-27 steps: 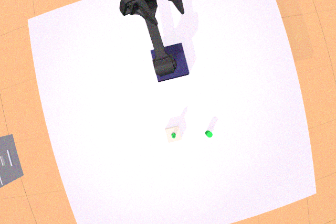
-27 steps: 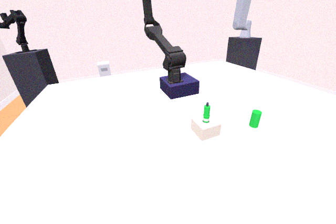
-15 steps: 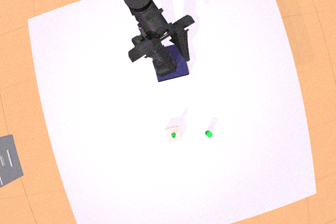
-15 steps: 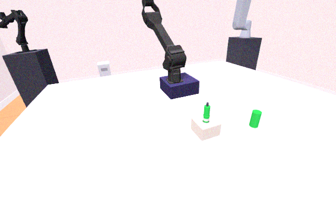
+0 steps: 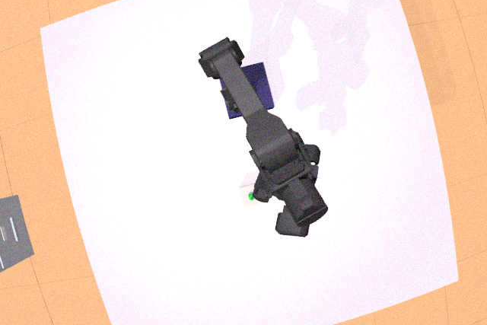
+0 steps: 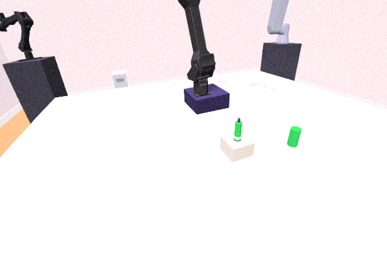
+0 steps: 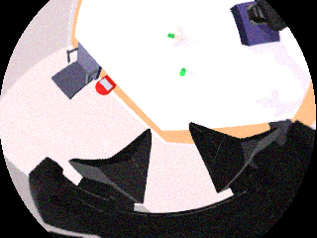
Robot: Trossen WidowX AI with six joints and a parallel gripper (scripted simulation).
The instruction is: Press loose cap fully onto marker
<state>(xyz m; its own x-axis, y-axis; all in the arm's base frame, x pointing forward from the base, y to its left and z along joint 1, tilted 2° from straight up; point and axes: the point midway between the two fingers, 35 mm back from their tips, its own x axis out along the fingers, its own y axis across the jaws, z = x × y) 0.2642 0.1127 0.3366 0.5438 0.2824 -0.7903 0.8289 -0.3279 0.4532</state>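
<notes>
The green marker (image 5: 249, 196) (image 6: 237, 127) (image 7: 170, 36) stands upright in the pale holder block (image 5: 244, 199) (image 6: 243, 152) (image 7: 179, 38), its dark tip up and bare. The loose green cap (image 6: 294, 137) (image 7: 183, 72) stands upright on the table, apart from the block; the arm hides it in the top view. My gripper (image 7: 169, 129) is partly open, with nothing between its fingers. It is high above the table and touches neither the marker nor the cap. In the exterior view it is only partly in view at the top right.
The arm's dark blue base block (image 5: 261, 85) (image 6: 212, 105) (image 7: 258, 35) stands behind the holder block in the exterior view. A grey arm (image 6: 278, 11) and another black arm (image 6: 25, 30) stand on pedestals beyond the white table (image 6: 156, 186). A red object (image 7: 104, 86) is beyond the table edge.
</notes>
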